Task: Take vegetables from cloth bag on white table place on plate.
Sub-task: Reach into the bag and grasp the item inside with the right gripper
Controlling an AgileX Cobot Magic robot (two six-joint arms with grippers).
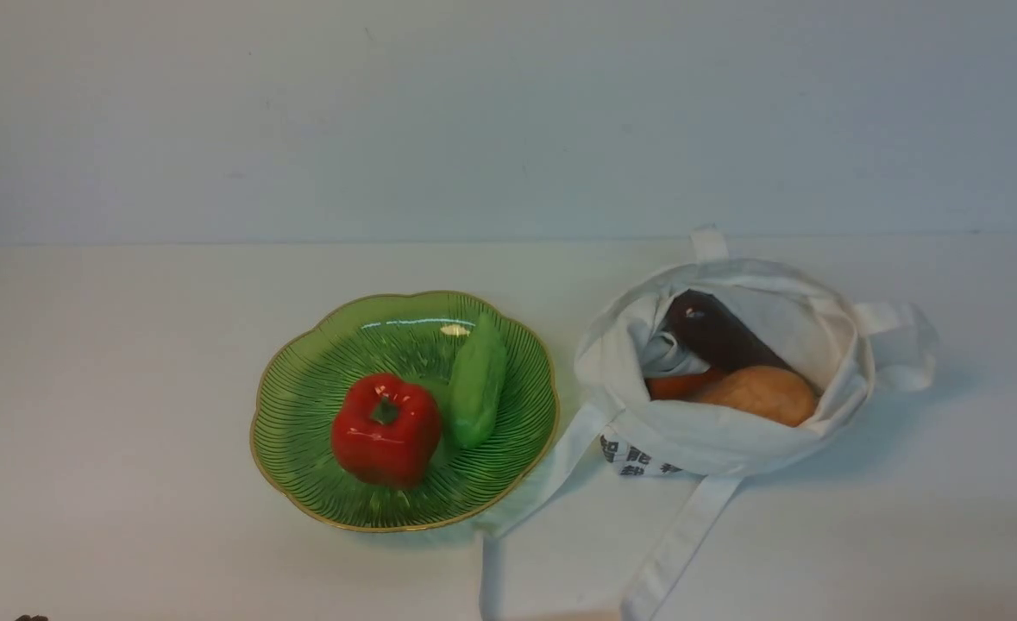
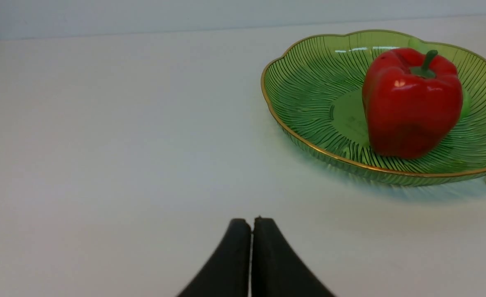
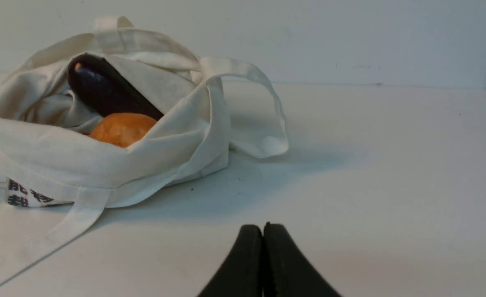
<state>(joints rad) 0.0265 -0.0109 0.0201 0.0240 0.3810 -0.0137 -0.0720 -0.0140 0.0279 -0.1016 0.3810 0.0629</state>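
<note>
The cloth bag (image 1: 732, 431) lies open on the white table (image 1: 128, 388), right of the green plate (image 1: 301, 405). Inside it lie a tan potato (image 1: 762, 392), a dark aubergine (image 1: 715, 332) and a sliver of orange carrot (image 1: 676, 384). The right wrist view shows the bag (image 3: 82, 165), the potato (image 3: 121, 128) and the aubergine (image 3: 102, 88). My left gripper (image 2: 251, 220) is shut and empty, low over bare table short of the plate (image 2: 308, 82). My right gripper (image 3: 263, 227) is shut and empty, on the near side of the bag. Neither arm shows in the front view.
A red bell pepper (image 1: 385, 429) and a green cucumber-like vegetable (image 1: 478, 384) lie in the plate; the pepper (image 2: 412, 101) shows in the left wrist view. The bag's long straps (image 1: 681, 535) trail toward the table's front edge. A pale wall rises behind the table.
</note>
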